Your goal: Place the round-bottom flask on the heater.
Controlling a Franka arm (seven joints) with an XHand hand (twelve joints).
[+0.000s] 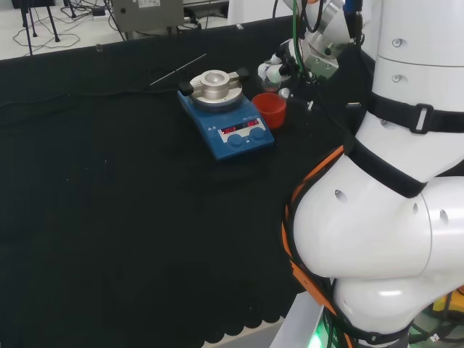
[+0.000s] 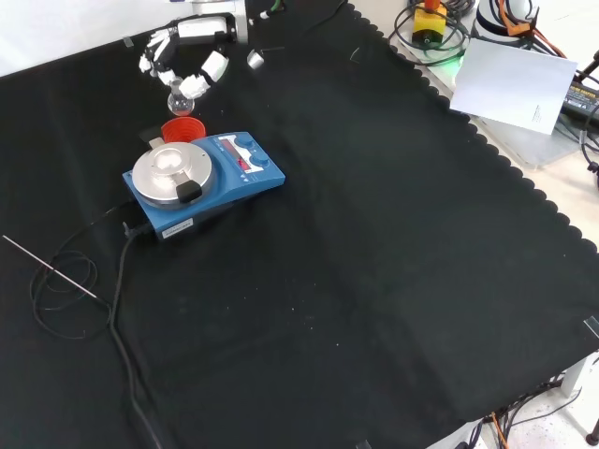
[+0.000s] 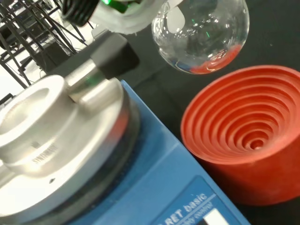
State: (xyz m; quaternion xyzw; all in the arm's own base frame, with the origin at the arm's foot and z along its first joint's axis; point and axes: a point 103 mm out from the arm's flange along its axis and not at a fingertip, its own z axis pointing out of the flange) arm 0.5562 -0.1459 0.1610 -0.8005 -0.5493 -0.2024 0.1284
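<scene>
My bench: black scallop-edged cloth (image 2: 393,281); pale floor (image 1: 43,40) beyond; white paper sheet (image 2: 513,79) beside cable tangle (image 2: 440,23).

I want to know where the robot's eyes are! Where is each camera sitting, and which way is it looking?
Head view: behind and above the arm's base, looking over the big white arm links at the blue heater on the bench.
Front view: in front of the arm, looking down on the black cloth; the hand enters from the top, holding the round-bottom flask.
Wrist view: at the wrist, close above the red ribbed stand; a blurred white hand part shows.
All three share the heater and stand.
</scene>
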